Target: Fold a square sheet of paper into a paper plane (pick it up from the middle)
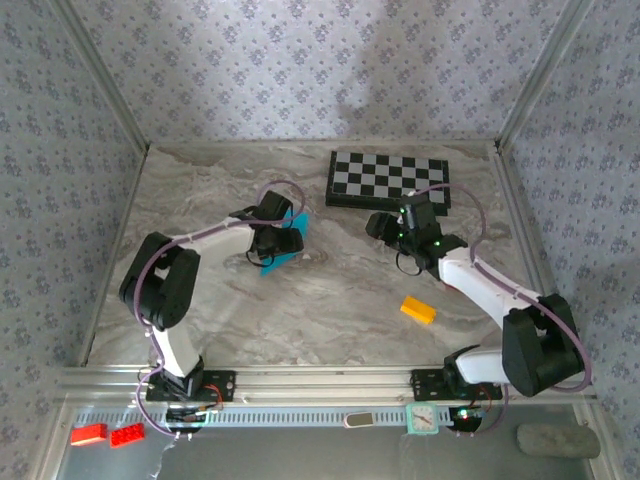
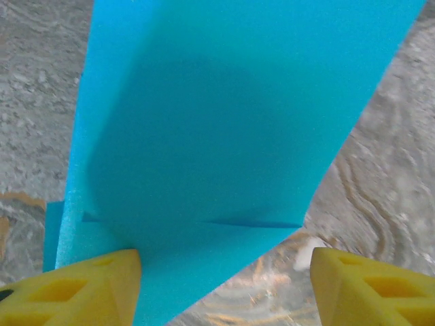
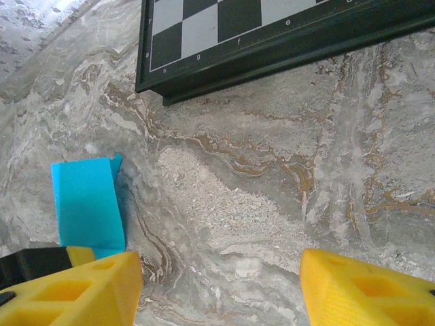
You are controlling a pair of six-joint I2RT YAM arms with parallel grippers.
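Blue sheet of paper (image 2: 211, 136): folded narrower, one crease showing, on the table (image 1: 330, 300) left of centre. Left gripper (image 2: 224, 288): fingers apart astride it, probably placed to flatten the fold. Right gripper (image 3: 221, 288): fingers apart, empty, moving near the chessboard (image 3: 224, 27).

Your top camera looks down from high behind the near edge, taking in the whole marble table (image 1: 330, 330). Your left wrist camera hangs very close over the blue paper (image 2: 217, 136). Your right wrist camera sits higher, looking down at the tabletop; it shares that paper and the chessboard (image 3: 272, 27) with the top view.
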